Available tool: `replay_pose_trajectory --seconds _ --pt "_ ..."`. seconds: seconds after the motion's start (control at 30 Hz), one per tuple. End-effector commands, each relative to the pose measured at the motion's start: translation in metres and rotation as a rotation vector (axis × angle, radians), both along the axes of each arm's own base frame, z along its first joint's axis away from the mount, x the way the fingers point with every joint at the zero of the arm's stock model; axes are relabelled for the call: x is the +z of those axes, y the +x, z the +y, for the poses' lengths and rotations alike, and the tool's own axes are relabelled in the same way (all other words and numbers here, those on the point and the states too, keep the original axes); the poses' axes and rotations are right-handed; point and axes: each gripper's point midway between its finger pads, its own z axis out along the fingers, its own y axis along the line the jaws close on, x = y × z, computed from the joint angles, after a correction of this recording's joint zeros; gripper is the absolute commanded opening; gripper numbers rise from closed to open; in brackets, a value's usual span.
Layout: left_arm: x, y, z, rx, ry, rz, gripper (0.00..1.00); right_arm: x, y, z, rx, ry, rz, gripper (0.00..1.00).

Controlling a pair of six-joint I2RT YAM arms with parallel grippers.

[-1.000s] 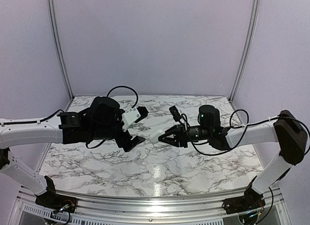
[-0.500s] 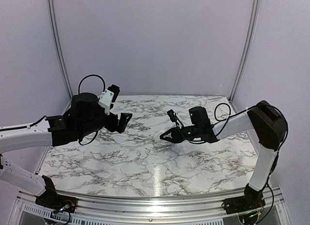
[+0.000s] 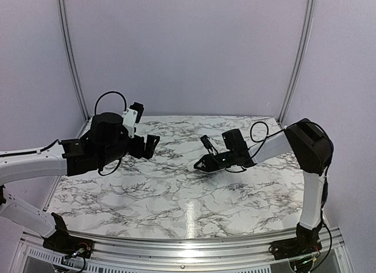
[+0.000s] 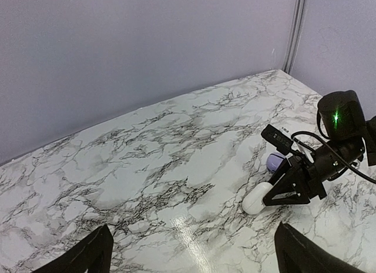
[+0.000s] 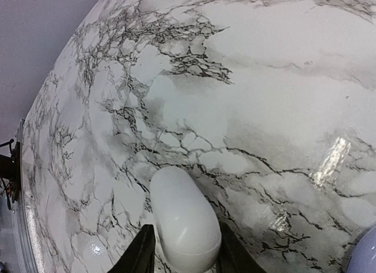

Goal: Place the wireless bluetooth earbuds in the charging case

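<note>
One white case (image 4: pixel 255 200), one lilac case (image 4: pixel 275 162).

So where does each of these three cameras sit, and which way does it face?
Top external: fixed above and behind the arm bases, looking down on the marble table; both arms, left gripper and right gripper show.
Left wrist: on the left arm, facing across the table at the right gripper; its own spread fingers show below.
Right wrist: close above the white case, between its own fingers.
Shared: all three views see that white case.
</note>
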Motion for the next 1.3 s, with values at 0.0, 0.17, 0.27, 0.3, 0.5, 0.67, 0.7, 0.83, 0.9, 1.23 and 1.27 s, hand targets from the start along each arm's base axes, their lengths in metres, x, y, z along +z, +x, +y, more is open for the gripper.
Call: replay_pose_trajectory --seconds 0.0,0.17,0.27,0.3,0.5,0.67,0.7,0.83,0.9,1.23,1.27 --pt "0.004 0.009 0.007 0.062 0.003 0.011 0.99 -0.001 0.016 -0.004 -0.03 -0.057 -0.034 0.4" --pt "0.007 0.009 0.013 0.086 -0.002 0.009 0.99 0.013 0.02 -0.007 -0.049 -0.08 -0.067 0.59" --pt "0.006 0.008 0.016 0.092 -0.001 0.009 0.99 0.037 0.023 -0.008 -0.055 -0.069 -0.113 0.7" --pt "0.005 0.009 0.017 0.097 0.005 0.013 0.99 0.046 0.023 -0.008 -0.055 -0.063 -0.131 0.75" --pt "0.004 0.027 0.038 0.193 0.031 0.055 0.99 0.107 0.024 -0.013 -0.069 -0.018 -0.269 0.98" --pt "0.006 0.042 0.062 0.219 -0.077 0.119 0.99 0.157 0.026 -0.029 -0.123 -0.022 -0.424 0.99" --pt "0.006 0.045 0.07 0.229 -0.112 0.133 0.99 0.167 0.026 -0.033 -0.146 -0.025 -0.455 0.99" --pt "-0.007 0.053 0.102 0.279 -0.194 0.194 0.99 0.194 0.029 -0.061 -0.275 -0.057 -0.546 0.98" --pt "-0.012 0.058 0.117 0.304 -0.223 0.213 0.99 0.2 0.031 -0.079 -0.362 -0.077 -0.577 0.99" --pt "-0.069 0.072 0.145 0.322 -0.271 0.306 0.99 0.173 0.016 -0.167 -0.717 -0.107 -0.605 0.99" --pt "-0.076 0.073 0.145 0.322 -0.269 0.316 0.99 0.159 0.015 -0.171 -0.728 -0.136 -0.582 0.99"
